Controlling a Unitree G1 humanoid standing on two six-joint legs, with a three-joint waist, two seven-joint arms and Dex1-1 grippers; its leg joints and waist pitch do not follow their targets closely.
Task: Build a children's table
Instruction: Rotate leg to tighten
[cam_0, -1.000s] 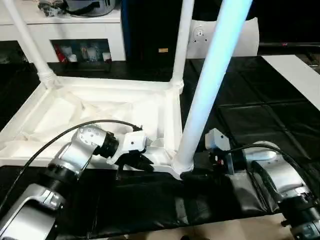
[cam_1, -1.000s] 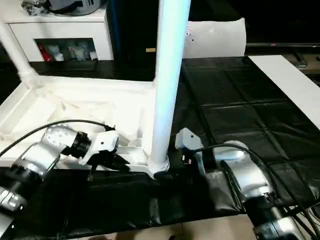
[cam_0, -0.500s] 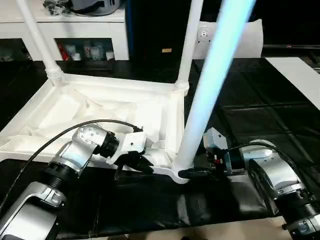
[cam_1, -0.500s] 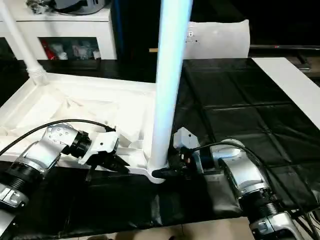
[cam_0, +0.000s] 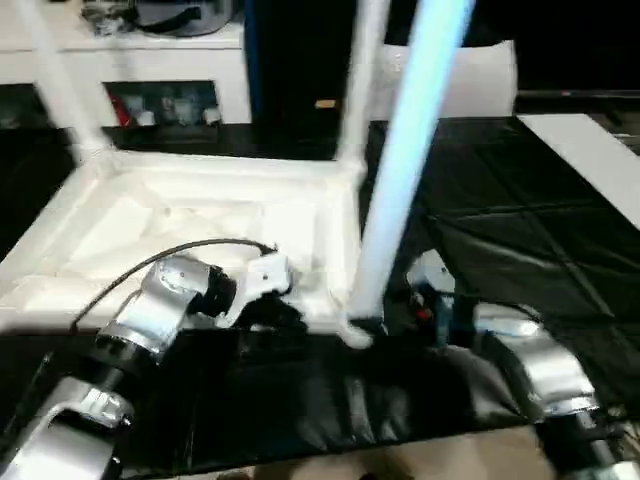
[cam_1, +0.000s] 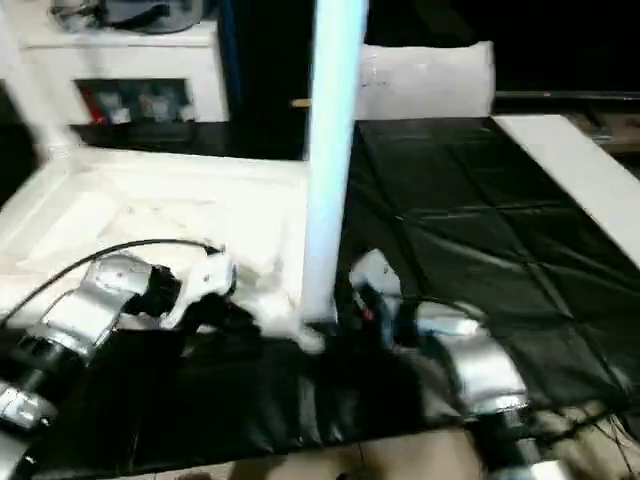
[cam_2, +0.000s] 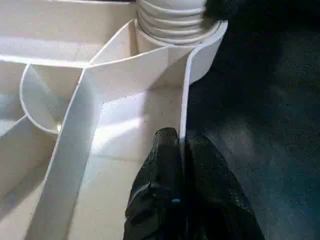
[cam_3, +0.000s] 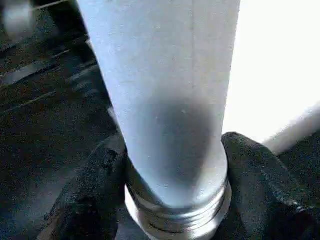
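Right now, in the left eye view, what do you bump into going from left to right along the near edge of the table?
Silver left arm → left gripper pinching the upturned white plastic table top's rim → tall white round leg in the corner socket → right gripper → silver right arm.

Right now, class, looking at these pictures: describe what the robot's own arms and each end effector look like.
Both forearms are rounded silver metal with ribbed black wrist joints. A thin black cable loops over the left forearm, and a white bracket joins it to the left end effector. The right end effector has two black, matte, slightly grainy fingers.
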